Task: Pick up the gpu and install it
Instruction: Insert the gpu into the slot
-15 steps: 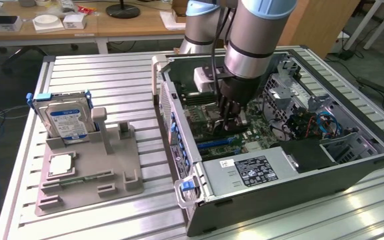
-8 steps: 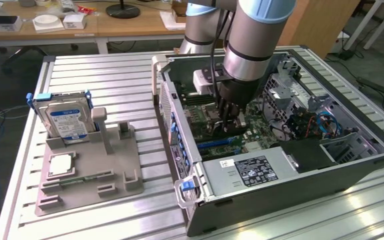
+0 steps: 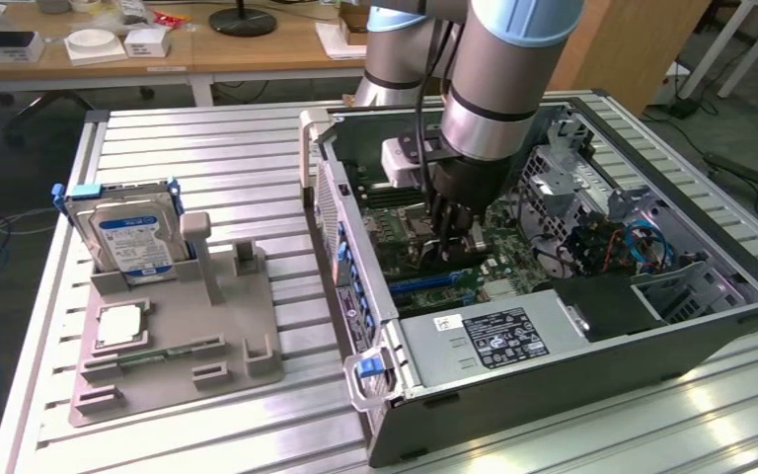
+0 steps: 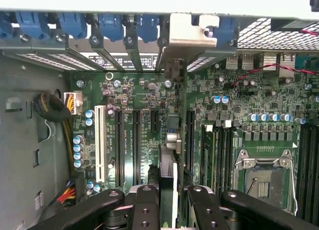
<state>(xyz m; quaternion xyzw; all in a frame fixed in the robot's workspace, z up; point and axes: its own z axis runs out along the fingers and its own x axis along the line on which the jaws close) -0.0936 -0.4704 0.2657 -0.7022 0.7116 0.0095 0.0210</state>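
Note:
The gpu [image 4: 169, 163] is seen edge-on in the wrist view as a thin dark card standing over the motherboard's [image 4: 239, 105] expansion slots. Its silver metal bracket [image 4: 187, 33] lies against the rear wall of the case, among the blue slot latches [image 4: 107, 26]. My gripper [image 4: 172, 205] is shut on the card, with one black finger [image 4: 145, 205] on each side of it. In the exterior view the gripper [image 3: 452, 232] reaches down inside the open computer case [image 3: 616, 375]. Whether the card is seated in a slot cannot be told.
A white slot [image 4: 99, 140] and dark slots lie beside the card, with the CPU socket [image 4: 264, 177] on the other side. Cables [image 4: 50, 108] sit near the case wall. The power supply [image 3: 511, 336] fills the case's near end. The grey fixture [image 3: 175, 365] holds a hard drive [image 3: 135, 242].

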